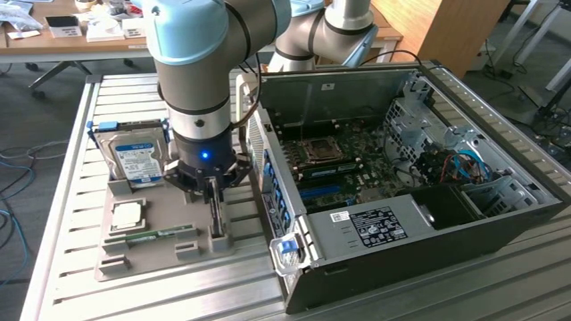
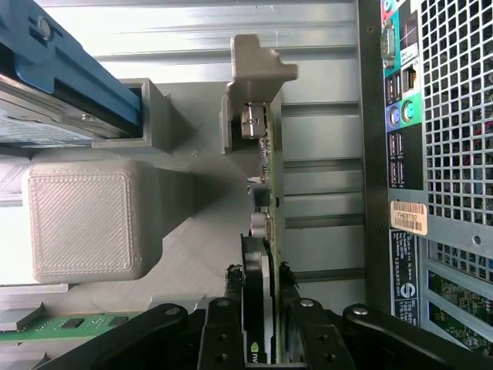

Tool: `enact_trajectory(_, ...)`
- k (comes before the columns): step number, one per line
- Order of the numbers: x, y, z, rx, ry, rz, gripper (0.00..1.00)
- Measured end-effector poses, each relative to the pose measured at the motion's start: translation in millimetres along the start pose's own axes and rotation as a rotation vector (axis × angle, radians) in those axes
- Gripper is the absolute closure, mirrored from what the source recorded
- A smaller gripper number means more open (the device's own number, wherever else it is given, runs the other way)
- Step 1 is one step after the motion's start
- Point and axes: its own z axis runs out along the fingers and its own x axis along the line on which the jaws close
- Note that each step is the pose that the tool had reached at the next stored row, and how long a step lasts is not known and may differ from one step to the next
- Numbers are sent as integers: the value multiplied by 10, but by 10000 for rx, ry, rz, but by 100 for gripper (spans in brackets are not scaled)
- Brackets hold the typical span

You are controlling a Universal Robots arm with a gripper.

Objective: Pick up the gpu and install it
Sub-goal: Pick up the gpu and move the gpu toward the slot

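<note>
Parked w/ gripper (image 1: 212, 200) straight down on top edge of gpu (image 2: 262, 200), stood on edge in grey tray (image 1: 160, 264) just beside pc case (image 1: 446, 221), long axis parallel to case rear panel, card directly under wrist; can't tell if clamped or loose.

Exterior overlooks table (image 1: 178, 294); wrist close above gpu (image 2: 267, 185)

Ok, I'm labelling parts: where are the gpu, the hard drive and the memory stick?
gpu (image 1: 216, 221), exterior view, top edge of the upright card.
hard drive (image 1: 138, 162), exterior view, its blue-white label.
memory stick (image 1: 154, 235), exterior view, middle of the green board.
</note>
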Motion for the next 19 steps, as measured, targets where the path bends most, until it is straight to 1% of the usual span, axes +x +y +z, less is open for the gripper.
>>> enact_trajectory(1,0,0,0,1,-1,0,73)
enact_trajectory(11,0,0,0,0,-1,-2,73)
enact_trajectory(17,-1,0,0,-7,13,-321,73)
enact_trajectory(19,-1,0,0,-7,14,-330,73)
